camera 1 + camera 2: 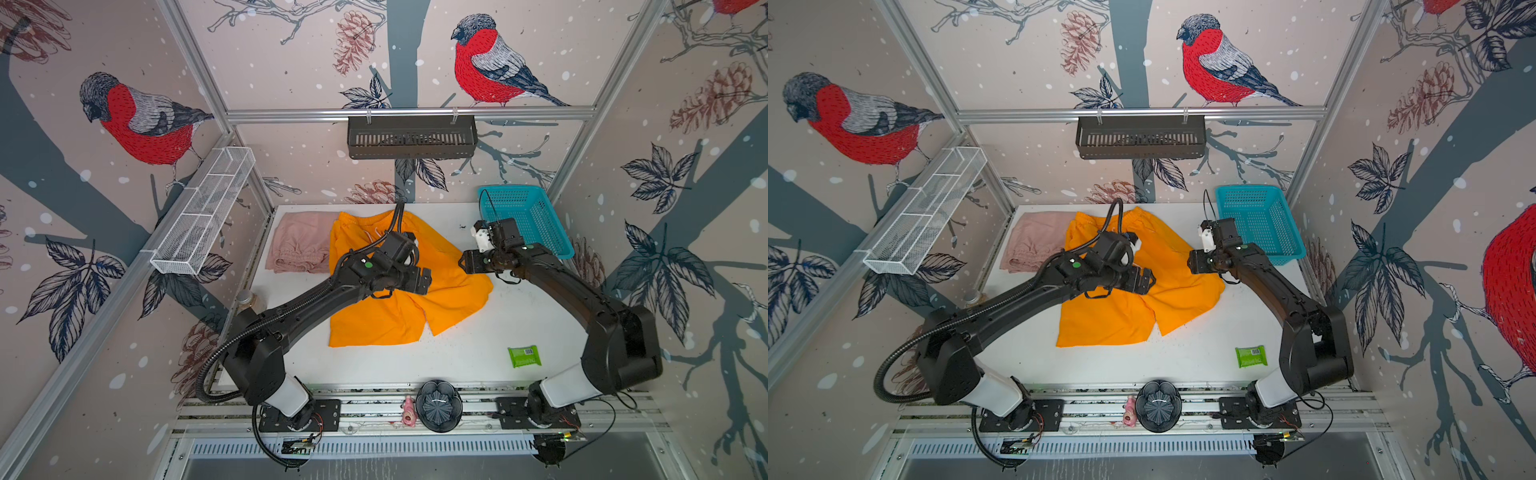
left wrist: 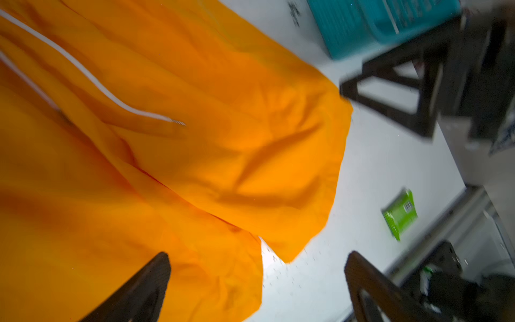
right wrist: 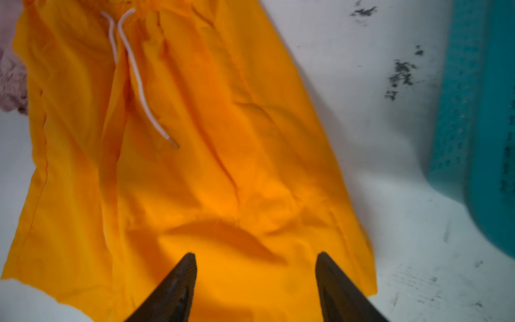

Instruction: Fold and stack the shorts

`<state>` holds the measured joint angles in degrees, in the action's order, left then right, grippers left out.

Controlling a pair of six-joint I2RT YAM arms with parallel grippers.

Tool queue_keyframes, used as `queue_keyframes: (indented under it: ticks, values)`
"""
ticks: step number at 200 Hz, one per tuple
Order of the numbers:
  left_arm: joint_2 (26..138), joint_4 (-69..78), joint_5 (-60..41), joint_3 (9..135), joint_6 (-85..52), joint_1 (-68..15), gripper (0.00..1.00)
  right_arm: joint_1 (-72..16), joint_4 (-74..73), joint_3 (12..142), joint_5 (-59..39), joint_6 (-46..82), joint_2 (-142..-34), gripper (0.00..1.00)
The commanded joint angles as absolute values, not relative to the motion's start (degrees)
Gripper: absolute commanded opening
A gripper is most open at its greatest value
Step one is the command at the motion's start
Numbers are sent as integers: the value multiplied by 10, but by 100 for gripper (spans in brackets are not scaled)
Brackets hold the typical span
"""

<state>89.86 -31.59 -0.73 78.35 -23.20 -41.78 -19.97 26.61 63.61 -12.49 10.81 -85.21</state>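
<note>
At the far left of the table (image 1: 457, 365) you have the pink shorts (image 1: 297, 245) folded into a flat rectangle. Both top views show the whole rectangle; the right wrist view catches only a sliver of it. Just right of them, edges meeting, the orange shorts (image 1: 395, 316) lie spread out with the waistband far and the legs near. The white drawstring (image 3: 133, 69) is hard to make out from above, but both wrist views show it trailing across the cloth.

Your left gripper (image 2: 259, 278) hangs over the middle of the orange pair. The left wrist view shows its jaws spread wide with nothing between them. Your right gripper (image 3: 256, 278) sits over the right leg's outer edge, and the right wrist view shows its jaws parted and empty too. The left wrist view also shows that claw, blurred.

Far right stands the teal basket (image 1: 528, 216). The green packet (image 1: 524, 356) lies near right, and the right wrist view misses it.
</note>
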Motion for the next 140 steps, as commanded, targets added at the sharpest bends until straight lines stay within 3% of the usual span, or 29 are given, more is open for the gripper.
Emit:
queue_keyframes:
  ticks: [1,27,47,61,140]
  values:
    - [926,-352,124,841,-168,-358,98,-258,220,582,-121,110,-814,70]
    - [1000,-273,109,900,-70,-262,97,-349,114,488,-138,149,-775,70]
    - [1090,-269,197,982,-20,-212,97,-418,63,446,-114,159,-785,73]
    - [1149,-282,196,1044,-8,-173,97,-456,36,433,-89,163,-805,75]
    - [1331,-257,67,1196,4,-72,97,-484,0,444,-7,171,-949,76]
